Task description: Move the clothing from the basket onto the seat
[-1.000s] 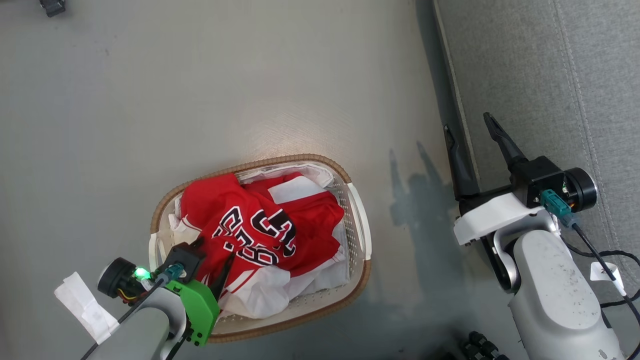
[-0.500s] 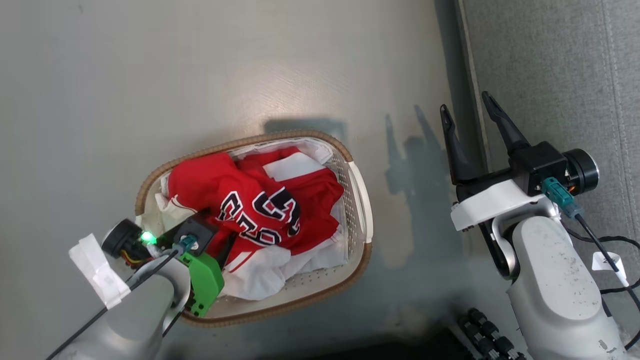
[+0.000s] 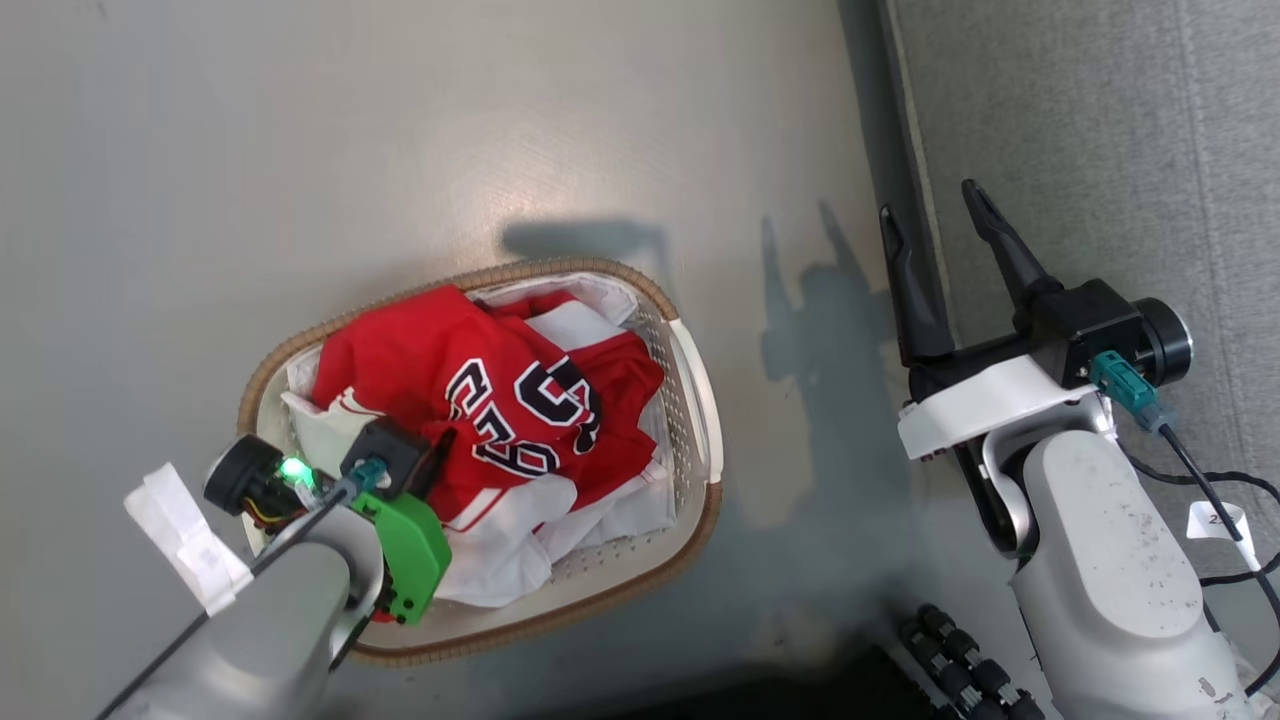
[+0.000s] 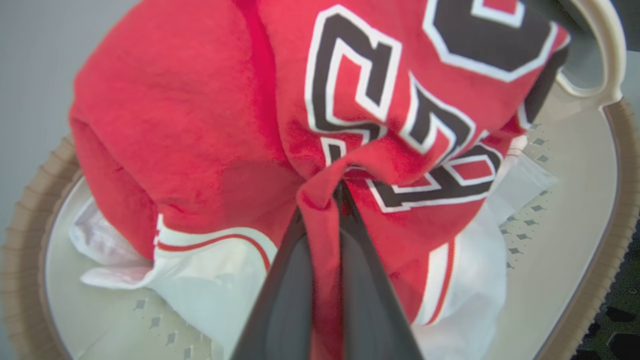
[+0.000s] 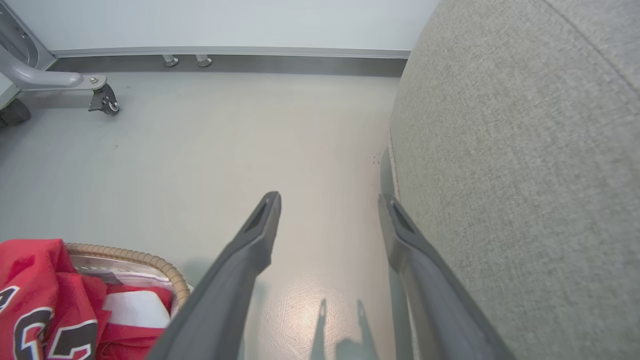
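The red jersey clothing (image 3: 480,390) with black-and-white numerals is heaped in the oval white basket (image 3: 690,400) on the floor. My left gripper (image 3: 440,455) reaches into the basket at its near-left end. In the left wrist view its two dark fingers (image 4: 285,290) are shut on a pinched fold of the clothing (image 4: 210,115), which bulges above the basket (image 4: 615,210). My right gripper (image 3: 935,215) hangs open and holds nothing beside the edge of the grey seat (image 3: 1090,150). From the right wrist, the gripper (image 5: 330,202) points along the floor, with the seat (image 5: 520,150) to its right.
White clothing (image 3: 500,565) lies under the jerseys. A metal frame on a castor (image 5: 102,100) stands far across the floor, by the wall. Black cables (image 3: 1215,500) trail from my right arm, and a black ribbed part (image 3: 960,670) sits at the lower edge.
The head camera has shifted, so the whole picture moved. My left gripper has shut on the red jersey, and the heap lies almost as before. The right gripper stays open.
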Tool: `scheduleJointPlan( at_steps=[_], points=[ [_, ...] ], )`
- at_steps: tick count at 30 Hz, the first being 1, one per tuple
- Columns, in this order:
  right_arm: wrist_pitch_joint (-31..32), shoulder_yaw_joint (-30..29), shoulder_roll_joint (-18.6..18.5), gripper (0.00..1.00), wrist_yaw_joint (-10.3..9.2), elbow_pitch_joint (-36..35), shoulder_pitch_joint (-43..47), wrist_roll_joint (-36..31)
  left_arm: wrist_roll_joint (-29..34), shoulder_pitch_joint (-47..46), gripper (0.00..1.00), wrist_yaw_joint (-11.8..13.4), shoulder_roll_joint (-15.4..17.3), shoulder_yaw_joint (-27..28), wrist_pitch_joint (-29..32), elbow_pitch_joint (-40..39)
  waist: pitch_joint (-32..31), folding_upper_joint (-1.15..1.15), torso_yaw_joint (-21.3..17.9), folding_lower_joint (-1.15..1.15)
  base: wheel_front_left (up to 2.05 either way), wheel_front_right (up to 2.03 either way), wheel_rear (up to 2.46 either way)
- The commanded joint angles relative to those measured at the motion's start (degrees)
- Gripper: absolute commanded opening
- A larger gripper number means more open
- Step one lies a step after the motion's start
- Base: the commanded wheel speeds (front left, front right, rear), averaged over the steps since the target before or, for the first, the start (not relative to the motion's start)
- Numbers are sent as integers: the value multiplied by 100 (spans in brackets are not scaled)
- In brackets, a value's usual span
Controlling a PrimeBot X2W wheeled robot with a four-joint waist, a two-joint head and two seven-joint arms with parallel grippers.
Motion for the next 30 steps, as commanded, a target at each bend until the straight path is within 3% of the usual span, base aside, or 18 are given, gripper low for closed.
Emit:
scheduleJointPlan(
  at_steps=[1, 9, 30],
  points=[
    [-27, 14, -21, 100, -4, 51, 2, 63, 105, 213, 0, 1, 51, 54, -3, -101, -288, 0, 14, 0, 0, 0, 0],
    [-27, 249, -22, 100, -4, 407, 164, 227, 356, 1069, 0, 1, -38, 882, -2, -649, -1310, 0, 121, 0, 0, 0, 0],
    [-27, 407, -21, 100, -5, 1102, 1356, 508, 1073, 3071, 0, 0, -728, 2792, -3, -2507, -4036, 0, 613, 0, 0, 0, 0]
  ],
)
